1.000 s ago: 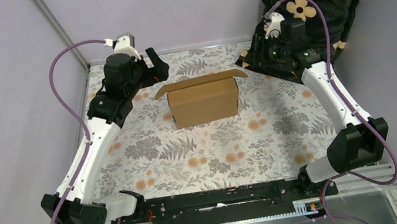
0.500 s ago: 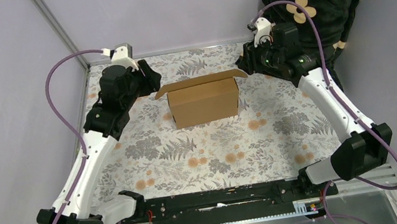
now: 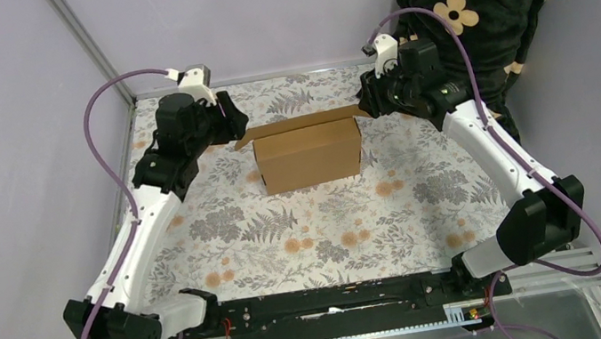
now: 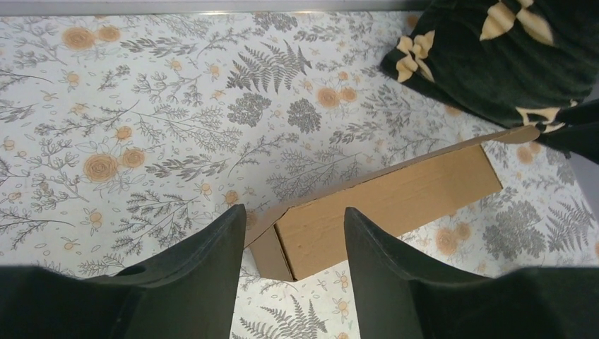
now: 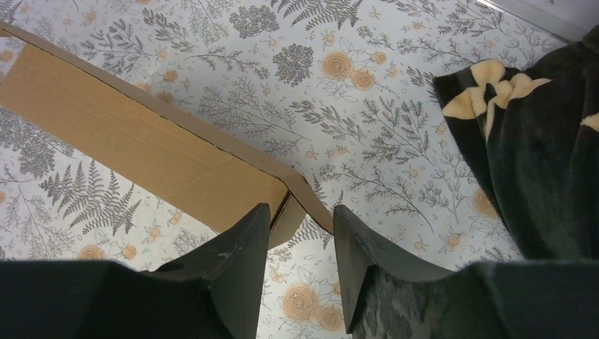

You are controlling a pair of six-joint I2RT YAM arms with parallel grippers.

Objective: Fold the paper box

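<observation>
paper box sits by the middle of the desk's far edge, lid flap up; left tool and right tool both spread, each straddling a flap end

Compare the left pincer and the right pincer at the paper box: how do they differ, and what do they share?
The left pincer gapes wider than the right pincer. The left pincer sits at the left end of the paper box, the right pincer at the right end. The left pincer frames a box corner, the right pincer the flap's angled tip. Both are black, open and hold nothing.
</observation>
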